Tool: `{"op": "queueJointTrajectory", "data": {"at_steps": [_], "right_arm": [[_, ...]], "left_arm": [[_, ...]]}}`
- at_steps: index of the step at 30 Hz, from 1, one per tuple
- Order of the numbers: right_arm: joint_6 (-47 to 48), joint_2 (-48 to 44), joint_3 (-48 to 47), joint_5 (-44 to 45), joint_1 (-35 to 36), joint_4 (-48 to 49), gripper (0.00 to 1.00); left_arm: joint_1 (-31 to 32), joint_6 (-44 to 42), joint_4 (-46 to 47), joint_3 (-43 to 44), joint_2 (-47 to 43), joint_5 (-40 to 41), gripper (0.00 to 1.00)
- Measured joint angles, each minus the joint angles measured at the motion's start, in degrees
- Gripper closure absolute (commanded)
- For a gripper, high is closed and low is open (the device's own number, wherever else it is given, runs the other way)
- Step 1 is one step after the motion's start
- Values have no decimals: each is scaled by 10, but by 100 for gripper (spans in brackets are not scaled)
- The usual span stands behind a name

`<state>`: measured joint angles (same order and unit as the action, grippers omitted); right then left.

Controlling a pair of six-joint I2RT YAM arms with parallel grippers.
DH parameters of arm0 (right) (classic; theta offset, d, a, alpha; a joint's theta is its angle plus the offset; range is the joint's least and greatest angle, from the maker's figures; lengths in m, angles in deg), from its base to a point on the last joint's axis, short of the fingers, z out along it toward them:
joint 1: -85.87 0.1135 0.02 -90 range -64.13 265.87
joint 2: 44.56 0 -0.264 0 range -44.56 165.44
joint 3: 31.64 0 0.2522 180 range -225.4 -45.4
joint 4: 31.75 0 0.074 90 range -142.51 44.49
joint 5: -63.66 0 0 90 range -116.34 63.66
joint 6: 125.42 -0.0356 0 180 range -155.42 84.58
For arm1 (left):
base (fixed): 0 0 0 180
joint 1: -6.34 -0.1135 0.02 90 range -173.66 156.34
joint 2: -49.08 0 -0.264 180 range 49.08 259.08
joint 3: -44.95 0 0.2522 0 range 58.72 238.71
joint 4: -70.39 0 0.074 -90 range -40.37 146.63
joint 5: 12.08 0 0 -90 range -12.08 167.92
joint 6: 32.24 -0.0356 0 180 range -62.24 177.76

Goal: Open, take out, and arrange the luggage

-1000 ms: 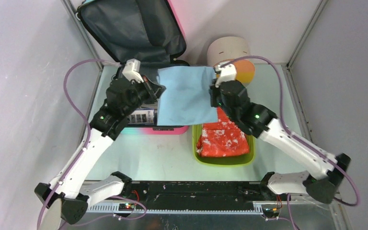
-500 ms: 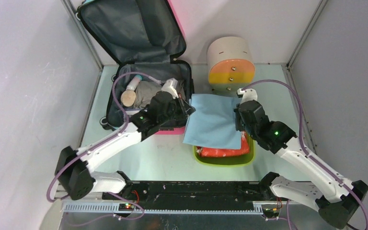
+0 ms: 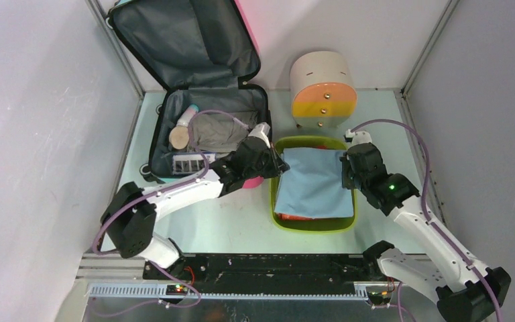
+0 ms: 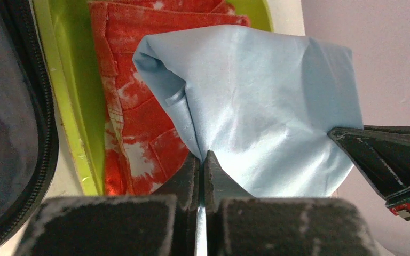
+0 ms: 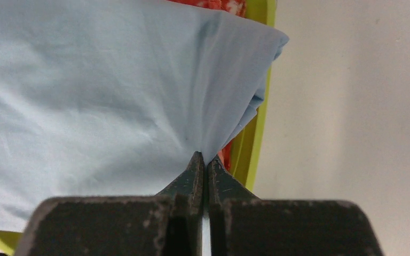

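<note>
The luggage (image 3: 181, 40) lies open at the back left, its lid leaning on the wall and its dark lining (image 4: 5, 106) showing. A light blue cloth (image 3: 315, 181) is spread over the lime-green tray (image 3: 308, 225), covering most of an orange and white garment (image 4: 139, 106). My left gripper (image 3: 278, 164) is shut on the cloth's left corner. My right gripper (image 3: 345, 171) is shut on its right corner. In the left wrist view the cloth (image 4: 256, 106) bunches into my left gripper (image 4: 202, 157). In the right wrist view the cloth (image 5: 96, 106) pinches into my right gripper (image 5: 203, 157).
A beige cylinder with an orange-yellow face (image 3: 322, 87) stands behind the tray. Inside the luggage lie a grey fabric bundle (image 3: 218, 131), a small bottle (image 3: 186, 117) and a round tan item (image 3: 178, 137). Walls close in the table on three sides.
Both grippers have carried the blue cloth from in front of the luggage rightward and down onto the green tray, over the orange garment. The luggage's contents are now uncovered.
</note>
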<state>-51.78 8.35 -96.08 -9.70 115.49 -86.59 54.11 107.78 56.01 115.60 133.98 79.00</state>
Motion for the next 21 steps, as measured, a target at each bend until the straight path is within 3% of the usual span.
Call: {"op": "queueJointTrajectory", "data": {"at_steps": [6, 14, 21], "right_arm": [[22, 7, 51, -22, -33, 48, 100], [48, 94, 74, -50, -75, 137, 100], [66, 131, 87, -55, -94, 185, 100]], "left_arm": [[2, 6, 15, 0, 44, 3, 100], [2, 4, 18, 26, 108, 5, 100], [2, -17, -14, 34, 114, 33, 100]]}}
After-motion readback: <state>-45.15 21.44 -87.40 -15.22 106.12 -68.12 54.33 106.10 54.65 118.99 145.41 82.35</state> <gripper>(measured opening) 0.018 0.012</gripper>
